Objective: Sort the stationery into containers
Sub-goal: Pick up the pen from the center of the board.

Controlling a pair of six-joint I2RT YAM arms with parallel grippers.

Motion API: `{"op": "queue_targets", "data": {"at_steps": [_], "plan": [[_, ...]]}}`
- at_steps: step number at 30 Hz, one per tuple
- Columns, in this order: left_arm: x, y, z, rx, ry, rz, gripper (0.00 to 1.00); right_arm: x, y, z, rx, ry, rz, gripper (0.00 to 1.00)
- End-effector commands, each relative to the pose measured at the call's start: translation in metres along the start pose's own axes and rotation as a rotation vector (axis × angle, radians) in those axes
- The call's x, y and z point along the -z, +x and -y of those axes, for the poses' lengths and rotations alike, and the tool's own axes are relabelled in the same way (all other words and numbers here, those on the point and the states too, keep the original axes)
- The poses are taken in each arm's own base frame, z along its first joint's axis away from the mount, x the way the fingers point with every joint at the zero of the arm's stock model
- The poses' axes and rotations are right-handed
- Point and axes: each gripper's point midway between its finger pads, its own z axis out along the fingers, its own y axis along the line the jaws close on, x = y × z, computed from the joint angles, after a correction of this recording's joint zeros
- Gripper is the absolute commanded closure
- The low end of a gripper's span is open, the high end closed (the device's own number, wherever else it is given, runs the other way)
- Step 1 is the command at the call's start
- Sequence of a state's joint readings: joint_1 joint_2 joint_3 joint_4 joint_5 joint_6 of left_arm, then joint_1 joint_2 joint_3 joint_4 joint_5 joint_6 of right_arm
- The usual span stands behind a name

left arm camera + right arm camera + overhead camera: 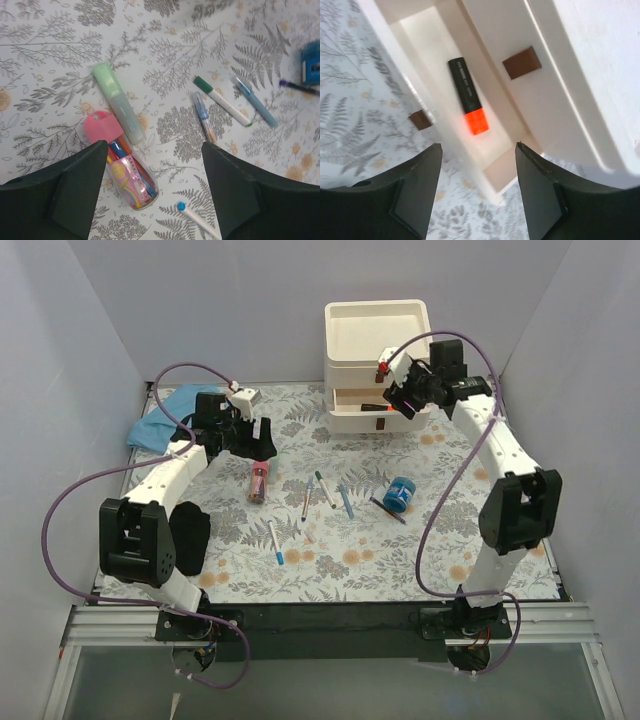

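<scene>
Black plastic marker with an orange-red cap (pixel 466 95) lies inside the pulled-out bottom drawer (pixel 432 52) of the cream-white two-drawer plastic unit (pixel 375 370), lengthwise along the drawer floor. The right gripper (pixel 477 165) hangs over it with its fingers apart and nothing between them, so I judge this item as delivered. The step in hand looks like the end of a drop-off.

The next move calls for lifting that arm away from the drawer front without catching the reddish-brown handle (pixel 521 62), then going to the loose pens.

The left gripper (pixel 155 160) is spread wide and holds nothing, poised over the clear tube with a pink cap (pixel 122 170). A grasp there needs care, because a pale green highlighter (pixel 119 102) lies just beside the pink cap and could get nudged or pinched along with it.

Only the right wrist view shows the marker plainly. From the top camera the drawer's inside is crowded by the gripper. Only the left wrist view shows the whole highlighter, which the arm partly hides from above. The top camera alone gives the spread on the floral surface (pixel 330 560): a blue tape roll (pixel 400 493), a white pen with a blue cap (pixel 275 542) and a light-blue cloth (pixel 165 420) at the far left
</scene>
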State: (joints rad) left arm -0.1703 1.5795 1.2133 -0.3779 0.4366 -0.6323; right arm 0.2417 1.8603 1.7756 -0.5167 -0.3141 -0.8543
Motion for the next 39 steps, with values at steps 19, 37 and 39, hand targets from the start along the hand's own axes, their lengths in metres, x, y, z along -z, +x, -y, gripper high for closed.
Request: {"op": "queue_targets", "data": {"at_steps": [19, 37, 39], "plan": [[-0.066, 0.003, -0.015, -0.081, -0.285, -0.162, 0.34, 0.032, 0.017, -0.081, -0.354, -0.132, 0.045, 0.33], [-0.122, 0.022, -0.054, -0.166, -0.358, -0.236, 0.54, 0.030, 0.045, -0.070, -0.424, -0.133, 0.024, 0.34], [-0.128, 0.026, -0.056, -0.163, -0.354, -0.251, 0.59, 0.031, 0.046, -0.066, -0.426, -0.124, 0.025, 0.34]]}}
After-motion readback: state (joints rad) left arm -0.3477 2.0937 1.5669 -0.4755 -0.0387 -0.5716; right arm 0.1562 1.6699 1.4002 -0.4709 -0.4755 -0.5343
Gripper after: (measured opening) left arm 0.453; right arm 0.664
